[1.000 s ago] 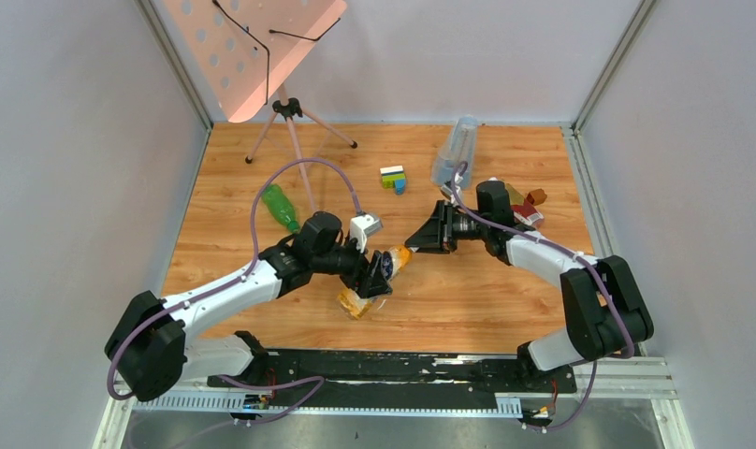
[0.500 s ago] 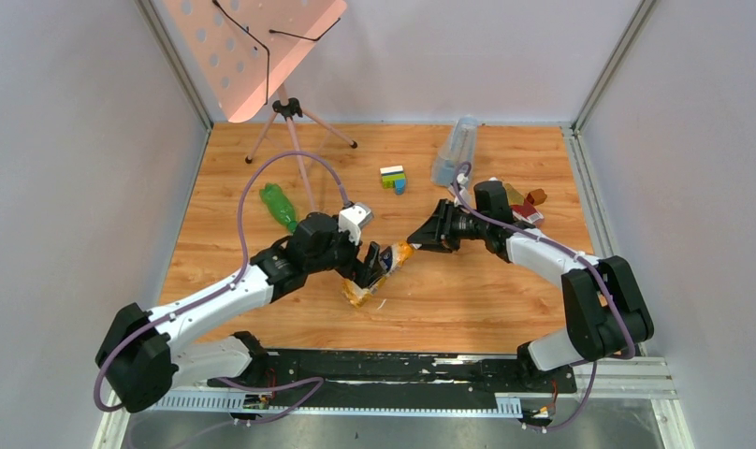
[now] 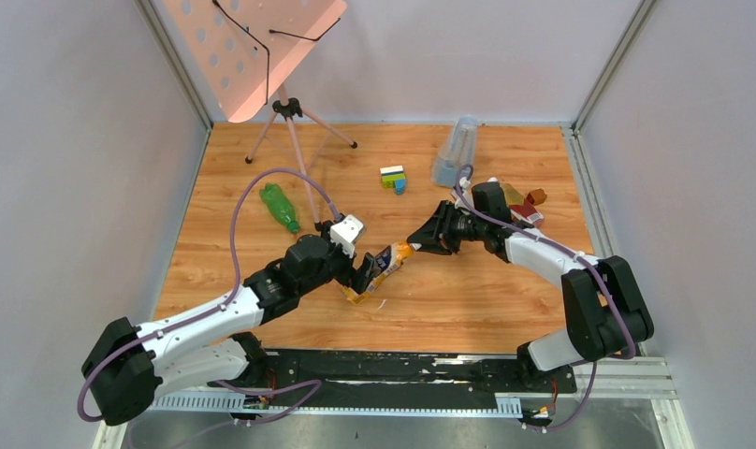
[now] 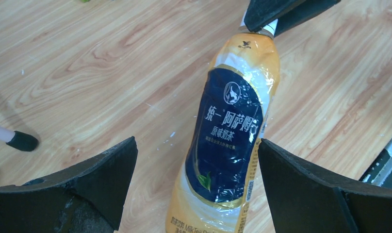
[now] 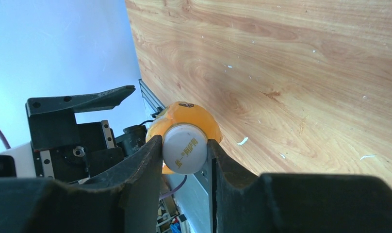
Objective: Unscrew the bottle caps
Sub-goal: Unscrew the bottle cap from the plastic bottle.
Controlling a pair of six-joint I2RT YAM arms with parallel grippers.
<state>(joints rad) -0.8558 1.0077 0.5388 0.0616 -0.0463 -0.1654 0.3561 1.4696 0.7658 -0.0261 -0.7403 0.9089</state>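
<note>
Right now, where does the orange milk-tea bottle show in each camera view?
Top external: centre of the picture, the orange bottle slants from the left gripper up to the right gripper.
Left wrist: mid-frame, between the open jaws, which stand clear of it.
Right wrist: low centre-left, only its shoulder and white cap.
Shared landmark: the right gripper clamped on the cap end.

**Wooden table with scattered items**

We see a light wood-grain table point(image 3: 468, 299) enclosed by pale walls. Reading from its centre, a green bottle point(image 3: 281, 207) lies on its side at ten o'clock. A tripod stand point(image 3: 286, 108) plants its feet at eleven. A small stack of multicoloured toy bricks point(image 3: 393, 178) sits at twelve, and a clear bluish container point(image 3: 454, 150) at one. At two, partly hidden, an amber bottle point(image 3: 516, 195) and a reddish-brown block point(image 3: 538, 196) lie together.
</note>
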